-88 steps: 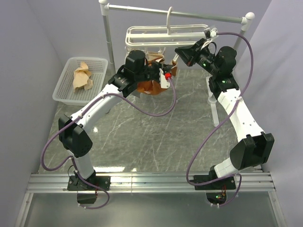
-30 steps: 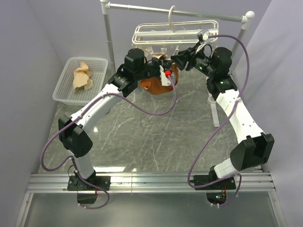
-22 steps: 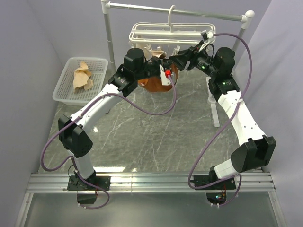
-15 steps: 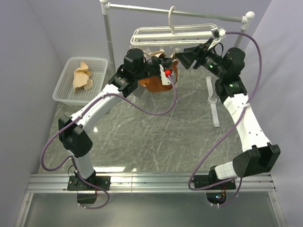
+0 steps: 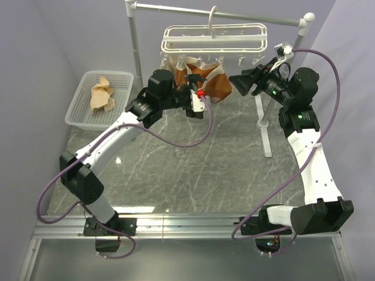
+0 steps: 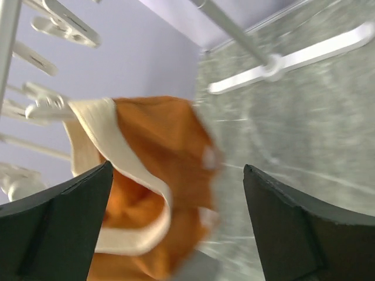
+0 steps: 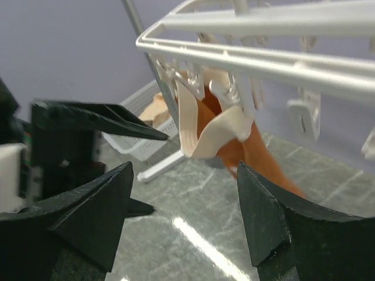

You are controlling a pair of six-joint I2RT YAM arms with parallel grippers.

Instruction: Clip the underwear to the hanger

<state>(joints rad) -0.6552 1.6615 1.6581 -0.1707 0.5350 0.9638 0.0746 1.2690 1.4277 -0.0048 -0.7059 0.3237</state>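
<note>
Both tools stand with their fingers spread and nothing between them. The left tool frames the underwear from just beside it; that view is blurred, so I cannot tell whether a fingertip brushes the cloth. The right tool is clear of the garment, pointing at it from the other side.

The rust-orange underwear hangs under the near left part of the white hanger, taken up by its pale waistband in the small dangling clips. The waistband sags in a loop between the held points while the orange body drops free below, off the bench. The hanger's hook sits over the grey rail, which keeps the clips swinging free at a height both arms can reach from either side. With the fabric carried by the clips alone and both tools unloaded, the clipping looks done or very nearly so. How firmly each clip bites is too small to judge.

The left arm runs out long and diagonal from its base, forearm reaching right, wrist turned so its camera looks across at the garment. The right arm climbs the right side of the bench and bends at the wrist to aim leftward, roughly level with the garment. A white basket with a tan cloth sits well apart at the left.
</note>
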